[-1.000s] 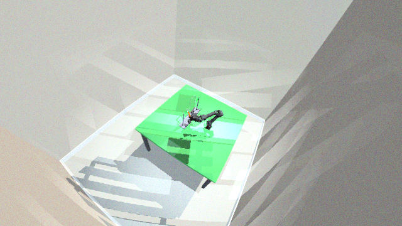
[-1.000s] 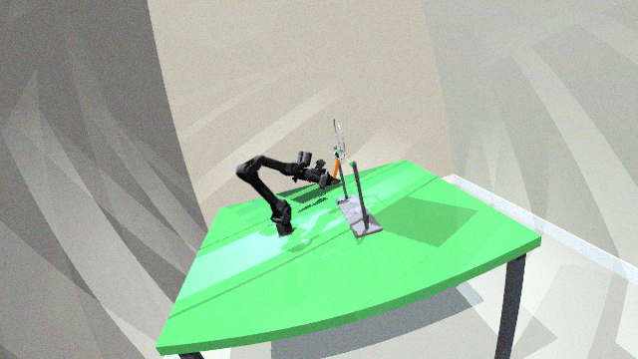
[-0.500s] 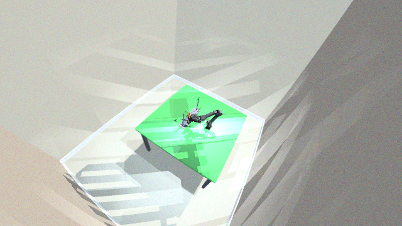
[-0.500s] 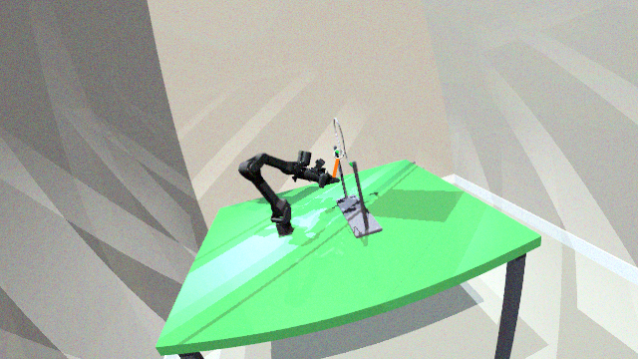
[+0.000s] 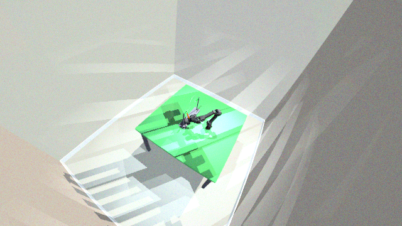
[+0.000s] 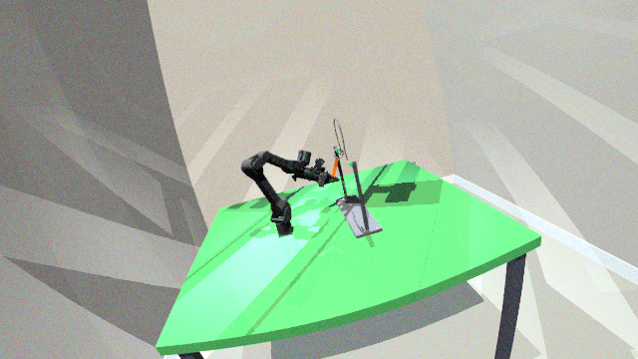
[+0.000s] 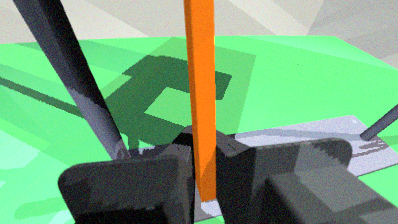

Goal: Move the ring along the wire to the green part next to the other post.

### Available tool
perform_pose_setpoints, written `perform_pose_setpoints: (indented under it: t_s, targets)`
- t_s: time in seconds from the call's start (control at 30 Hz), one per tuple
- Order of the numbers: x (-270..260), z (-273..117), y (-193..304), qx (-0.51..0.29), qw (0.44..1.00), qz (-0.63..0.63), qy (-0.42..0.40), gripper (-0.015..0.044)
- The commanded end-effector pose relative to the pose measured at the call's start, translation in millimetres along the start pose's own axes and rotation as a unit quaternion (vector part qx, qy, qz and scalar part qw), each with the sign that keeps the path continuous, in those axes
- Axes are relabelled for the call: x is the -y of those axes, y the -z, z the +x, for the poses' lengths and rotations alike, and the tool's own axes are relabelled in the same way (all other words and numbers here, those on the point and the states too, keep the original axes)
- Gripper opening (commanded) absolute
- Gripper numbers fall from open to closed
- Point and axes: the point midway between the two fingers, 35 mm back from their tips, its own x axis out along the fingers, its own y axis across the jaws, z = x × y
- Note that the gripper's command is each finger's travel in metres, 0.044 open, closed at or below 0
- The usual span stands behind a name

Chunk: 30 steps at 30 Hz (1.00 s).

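Note:
The orange handle (image 5: 188, 115) (image 6: 335, 167) (image 7: 202, 100) stands nearly upright. My gripper (image 6: 334, 179) (image 7: 196, 130) is shut on its lower part. The ring at its top is tiny in the exterior view and outside the wrist view; whether the wire runs through it, or it touches the wire, I cannot tell. The thin grey wire (image 6: 335, 125) arches above. The handle's top is beside the far post (image 6: 342, 181), close to a green wire part. The other green part (image 6: 353, 164) is by the near post (image 6: 361, 199). The wrist view shows one post (image 7: 75, 75) left of the handle.
The posts stand on a pale grey base plate (image 6: 371, 226) (image 7: 345, 125) on the green table (image 5: 157, 119) (image 6: 399, 249). Another post (image 7: 382, 122) is at the wrist view's right edge. The arm reaches in from the side, over the table. Dark shadows cross the tabletop.

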Motion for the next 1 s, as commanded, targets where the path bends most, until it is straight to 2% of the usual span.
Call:
perform_pose_setpoints:
  t_s: [0.0, 0.97]
  targets:
    - [-5.6, -1.2, -4.0, 0.004, 1.000, 0.005, 0.000, -0.0150]
    - [-9.7, 4.3, 8.7, 0.004, 1.000, 0.005, 0.000, -0.0150]
